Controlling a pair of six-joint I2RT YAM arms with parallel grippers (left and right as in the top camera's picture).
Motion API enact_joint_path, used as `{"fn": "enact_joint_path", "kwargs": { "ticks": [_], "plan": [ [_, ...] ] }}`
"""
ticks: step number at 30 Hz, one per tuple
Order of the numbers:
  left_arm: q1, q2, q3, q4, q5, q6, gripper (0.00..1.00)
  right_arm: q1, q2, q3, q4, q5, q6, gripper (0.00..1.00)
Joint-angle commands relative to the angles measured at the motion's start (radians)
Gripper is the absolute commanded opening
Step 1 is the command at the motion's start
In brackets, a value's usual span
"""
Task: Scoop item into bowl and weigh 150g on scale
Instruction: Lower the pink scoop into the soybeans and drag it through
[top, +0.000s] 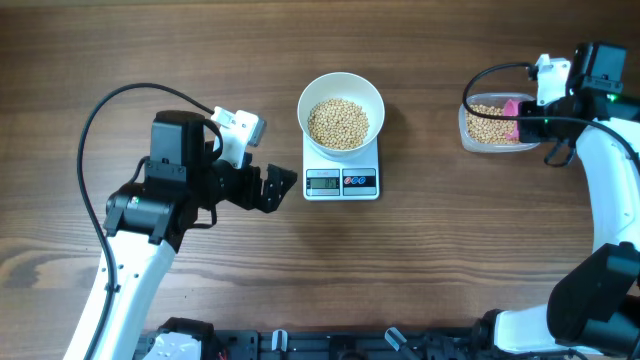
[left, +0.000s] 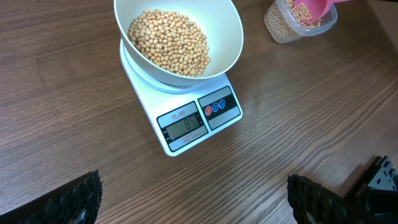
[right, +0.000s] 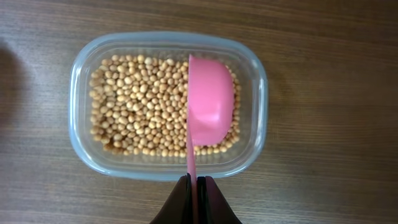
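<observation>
A white bowl holding beige beans sits on the small white scale, whose display is lit; both also show in the left wrist view, bowl and scale. More beans lie in a clear plastic tub at the far right. My right gripper is shut on the thin handle of a pink scoop, whose cup sits turned on edge over the tub's right half. My left gripper stands open above bare table left of the scale, its fingers wide apart.
Bare wooden table surrounds the scale and tub. Black cables loop off both arms, one at the back left. The arms' bases and a dark rail run along the front edge.
</observation>
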Motion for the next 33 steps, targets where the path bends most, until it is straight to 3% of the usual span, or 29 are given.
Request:
{"fn": "enact_joint_path", "kwargs": {
  "ticks": [1,8,24,33],
  "plan": [
    [0.007,0.006,-0.001,0.002,0.015,-0.006,1.00,0.004,0.016,-0.063,0.009,-0.036,0.012,0.04],
    [0.007,0.006,-0.001,0.002,0.015,-0.006,1.00,0.004,0.015,-0.103,0.019,-0.188,0.012,0.04],
    [0.007,0.006,-0.001,0.002,0.015,-0.006,1.00,0.002,0.013,-0.103,0.005,-0.249,0.071,0.04],
    [0.007,0.006,-0.001,0.002,0.014,-0.006,1.00,-0.062,0.013,-0.103,0.003,-0.485,0.081,0.04]
  ]
}}
